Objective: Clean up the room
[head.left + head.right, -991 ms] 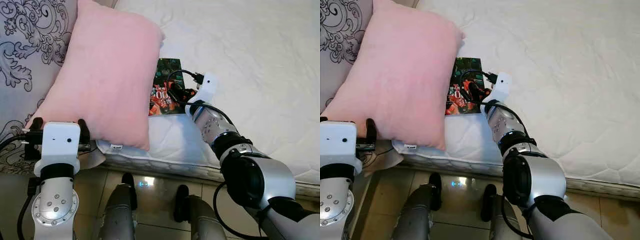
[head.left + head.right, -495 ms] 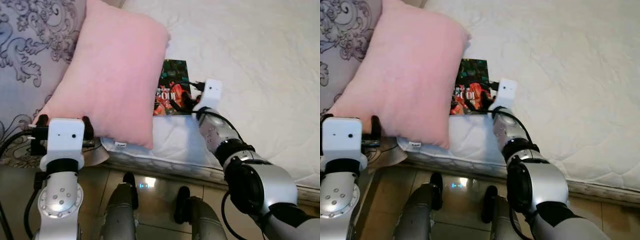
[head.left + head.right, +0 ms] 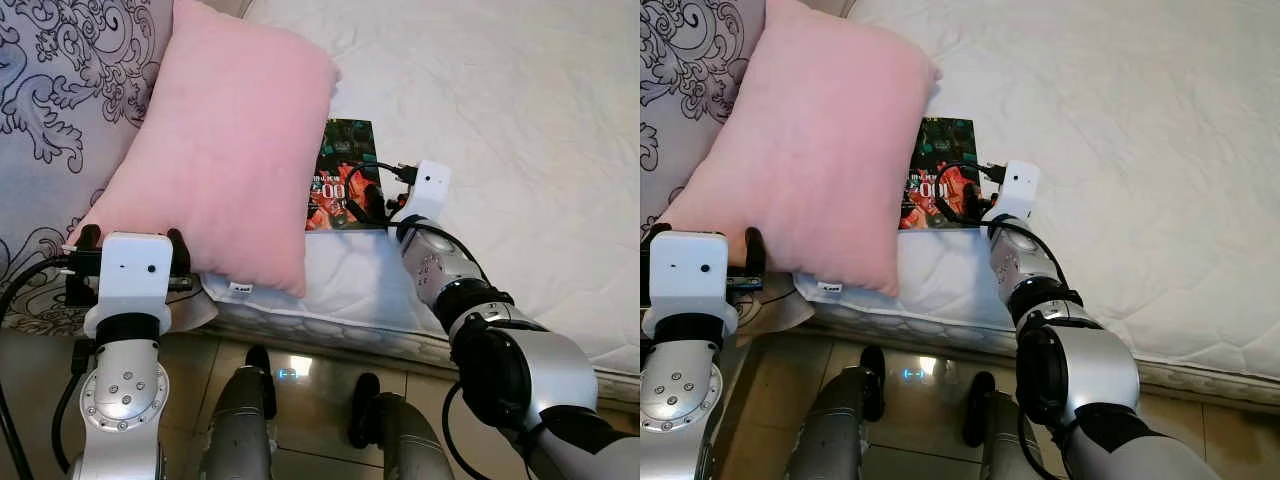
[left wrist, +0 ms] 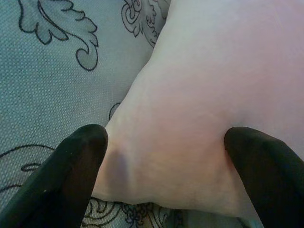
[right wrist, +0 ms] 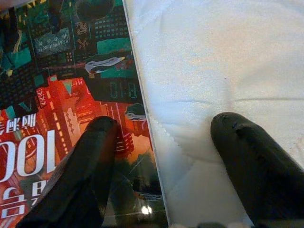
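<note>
A large pink pillow (image 3: 220,140) leans on the bed's left side, its near corner hanging over the mattress edge. My left gripper (image 4: 166,137) is open, and that corner of the pillow lies between its wide-spread fingers. A dark book with a red and green cover (image 3: 345,180) lies flat on the white mattress, partly tucked under the pillow's right edge. My right gripper (image 5: 164,123) is open and low over the book's right edge, with one finger (image 5: 95,156) over the cover and the other finger (image 5: 242,152) over the bare mattress.
The white quilted mattress (image 3: 520,120) stretches to the right and far side. Grey bedding with a dark scroll pattern (image 3: 60,90) lies left of the pillow. Below the mattress edge is a glossy tiled floor (image 3: 310,365) where my legs (image 3: 240,420) stand.
The camera has shifted slightly. My right gripper has drawn back a little toward the book's near right corner. The left gripper stays at the pillow's corner.
</note>
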You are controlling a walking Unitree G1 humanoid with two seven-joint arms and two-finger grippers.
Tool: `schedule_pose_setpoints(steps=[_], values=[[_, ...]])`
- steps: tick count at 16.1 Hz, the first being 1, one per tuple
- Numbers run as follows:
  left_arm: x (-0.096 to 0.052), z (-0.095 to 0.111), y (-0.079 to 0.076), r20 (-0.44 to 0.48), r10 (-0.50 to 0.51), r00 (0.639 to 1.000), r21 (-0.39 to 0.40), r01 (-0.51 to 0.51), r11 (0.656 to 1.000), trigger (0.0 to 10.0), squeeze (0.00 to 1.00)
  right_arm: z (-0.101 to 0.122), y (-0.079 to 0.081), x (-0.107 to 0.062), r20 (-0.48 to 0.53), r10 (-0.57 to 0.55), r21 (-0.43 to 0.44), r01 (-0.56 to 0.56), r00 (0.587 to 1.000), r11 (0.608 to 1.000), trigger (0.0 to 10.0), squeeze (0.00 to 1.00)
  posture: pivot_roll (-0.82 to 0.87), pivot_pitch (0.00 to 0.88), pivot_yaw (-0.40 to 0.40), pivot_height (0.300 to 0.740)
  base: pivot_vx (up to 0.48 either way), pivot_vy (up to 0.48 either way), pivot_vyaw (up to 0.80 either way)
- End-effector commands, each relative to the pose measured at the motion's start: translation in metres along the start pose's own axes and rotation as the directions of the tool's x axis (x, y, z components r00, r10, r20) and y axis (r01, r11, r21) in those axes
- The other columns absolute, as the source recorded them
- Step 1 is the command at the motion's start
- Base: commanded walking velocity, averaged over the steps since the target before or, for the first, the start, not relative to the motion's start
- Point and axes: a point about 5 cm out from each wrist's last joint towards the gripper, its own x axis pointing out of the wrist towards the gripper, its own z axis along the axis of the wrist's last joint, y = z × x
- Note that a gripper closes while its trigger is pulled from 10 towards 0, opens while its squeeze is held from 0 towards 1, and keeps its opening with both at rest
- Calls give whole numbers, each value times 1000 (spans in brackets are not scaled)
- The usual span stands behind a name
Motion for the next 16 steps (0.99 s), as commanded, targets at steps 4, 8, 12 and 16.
schedule_pose_setpoints(steps=[4,8,12,16], values=[[-2,-2,1,-1,6,1000,27,-6,1000,10000,0,-32,4,-5,-128,39,101,-26,991,995,0,0,366,387,-92,736,0,0,0],[-2,0,2,12,5,1000,43,-6,999,10000,0,-31,12,-4,-116,80,144,-63,990,988,0,0,370,388,-87,736,0,0,0],[0,-1,2,15,-1,1000,47,0,999,10000,0,-29,16,-4,-101,106,155,-90,989,984,0,0,367,387,-82,736,0,0,0],[3,-4,-9,-4,-22,1000,13,22,1000,10000,0,-26,18,-4,-87,125,162,-110,988,981,0,0,327,373,-92,736,0,0,0]])
